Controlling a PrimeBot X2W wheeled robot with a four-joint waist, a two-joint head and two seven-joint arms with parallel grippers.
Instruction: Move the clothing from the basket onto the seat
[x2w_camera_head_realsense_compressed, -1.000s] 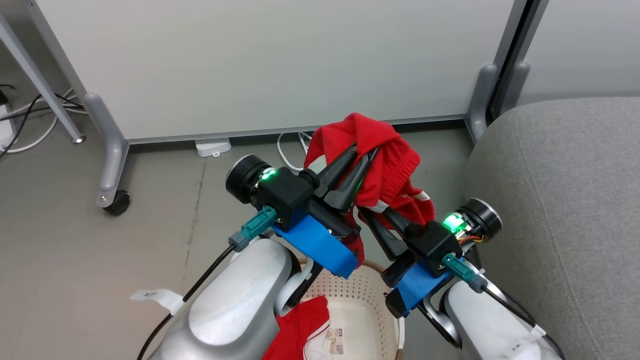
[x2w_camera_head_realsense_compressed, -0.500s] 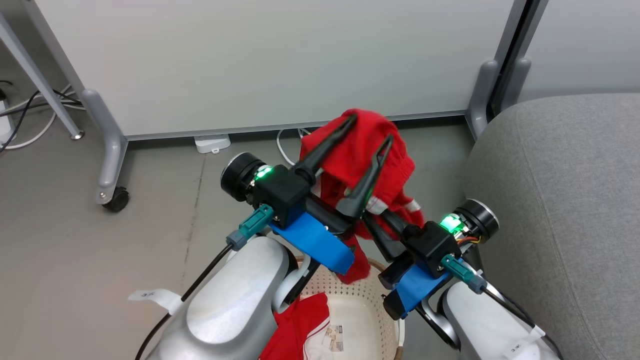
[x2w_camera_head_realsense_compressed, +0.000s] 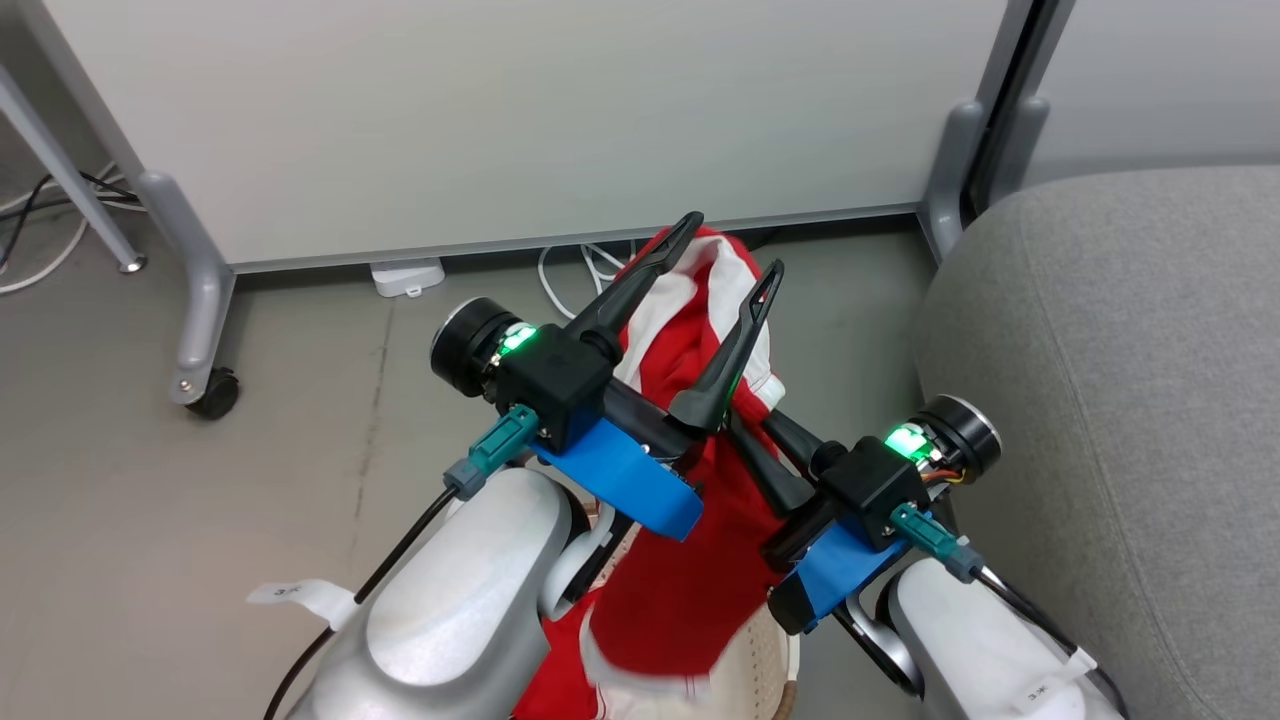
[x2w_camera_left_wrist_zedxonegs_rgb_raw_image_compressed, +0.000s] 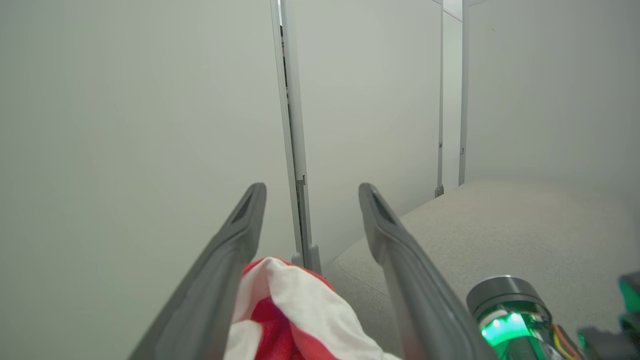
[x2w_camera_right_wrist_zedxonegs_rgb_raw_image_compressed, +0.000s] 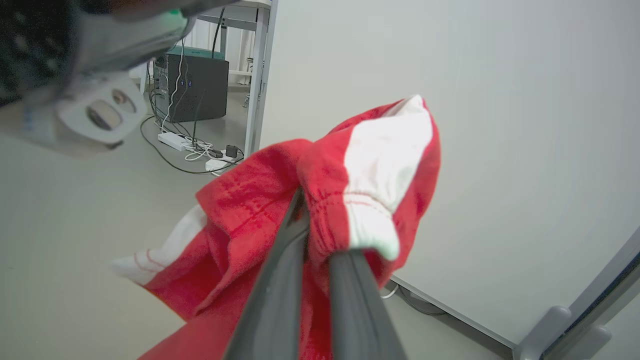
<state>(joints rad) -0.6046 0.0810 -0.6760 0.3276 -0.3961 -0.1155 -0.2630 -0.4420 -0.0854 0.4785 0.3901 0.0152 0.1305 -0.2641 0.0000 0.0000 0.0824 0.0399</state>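
Soft red white-trimmed clothing tight in the closed right hand; left hand splayed wide.

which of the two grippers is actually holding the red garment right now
The right gripper: its fingers are pinched shut on the red garment, which hangs from it. The left gripper has its fingers spread wide, gripping nothing.
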